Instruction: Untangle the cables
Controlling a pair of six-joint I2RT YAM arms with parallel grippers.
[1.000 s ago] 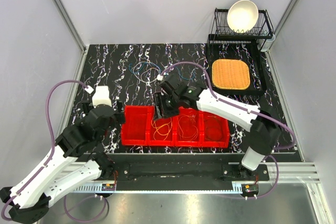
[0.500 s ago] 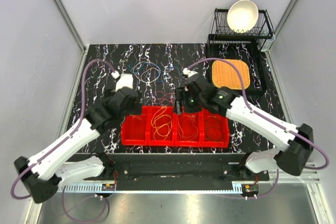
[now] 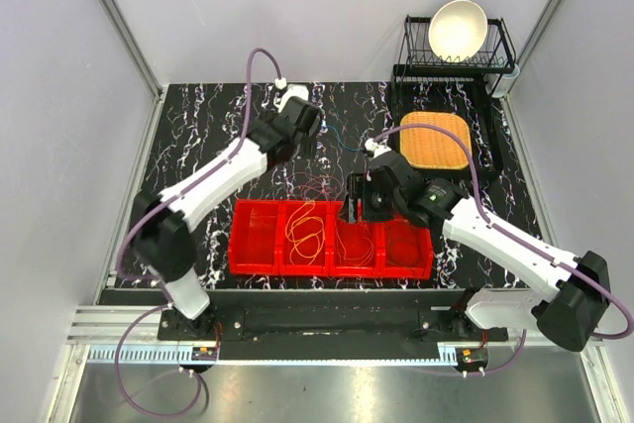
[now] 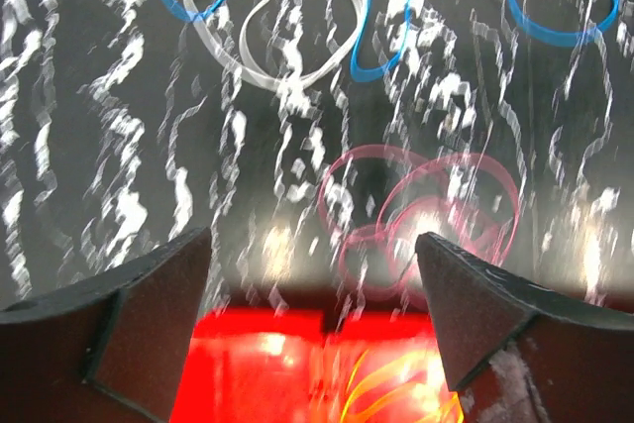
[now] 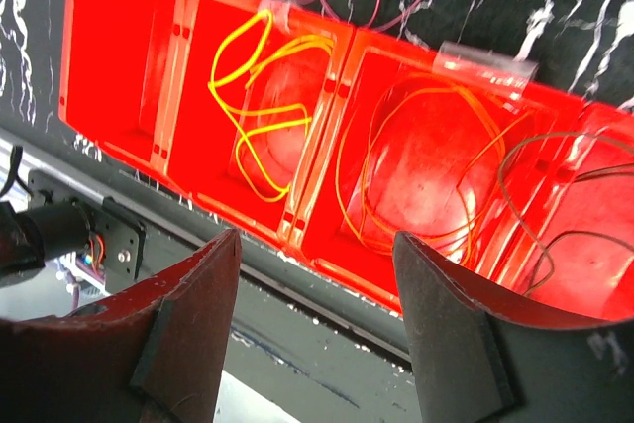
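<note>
The left claw is being held wide open with nothing between its fingers, over the tabletop in the upper middle of the overhead view. In its wrist view the maroon cable is lying in overlapping loops just ahead of the fingertips, right of the claw's centre line. It is resting on the bare tabletop beside the far wall of the red tray.

Further ahead, along the top of that frame, the blue cable is running crosswise from left to right. The white cable is looped at upper centre and appears to be overlapping a blue loop at upper left.

The right claw is likewise being held apart and empty above the tray's middle compartments. There the yellow cable and the orange cable are lying, each in its own compartment.

The blue and white pair is judged to be nearer the left arm. A reach forward and slightly leftward would be called for, with the fingers being set across the strand.
</note>
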